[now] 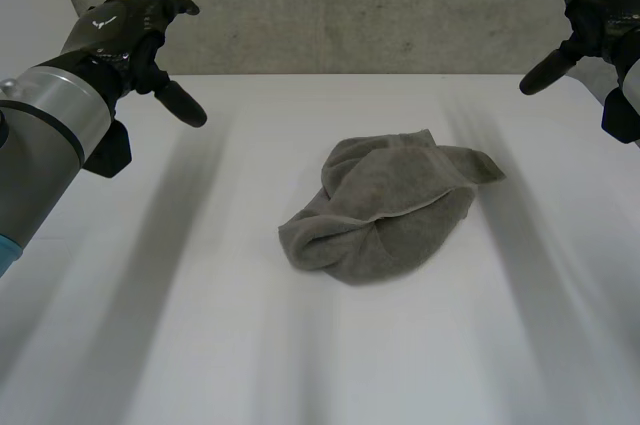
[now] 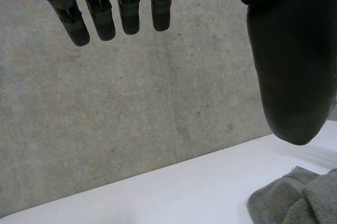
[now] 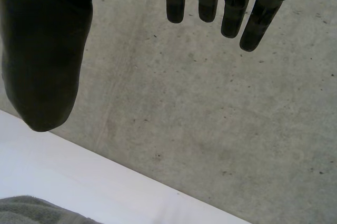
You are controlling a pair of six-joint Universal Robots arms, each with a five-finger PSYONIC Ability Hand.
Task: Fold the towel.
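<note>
A grey towel (image 1: 385, 210) lies crumpled in a heap at the middle of the white table (image 1: 200, 325). My left hand (image 1: 125, 35) hovers high at the far left, open, fingers straight and thumb stuck out, holding nothing. My right hand (image 1: 595, 0) hovers high at the far right, open and empty as well. Both are well apart from the towel. In the left wrist view the fingers (image 2: 100, 16) hang straight before the wall, with a bit of the towel (image 2: 297, 197) below the thumb. In the right wrist view the fingers (image 3: 231, 8) are straight too, a towel edge (image 3: 31, 211) beneath.
A grey concrete wall (image 1: 350, 5) stands right behind the table's far edge. White tabletop stretches all round the towel, to the front and both sides.
</note>
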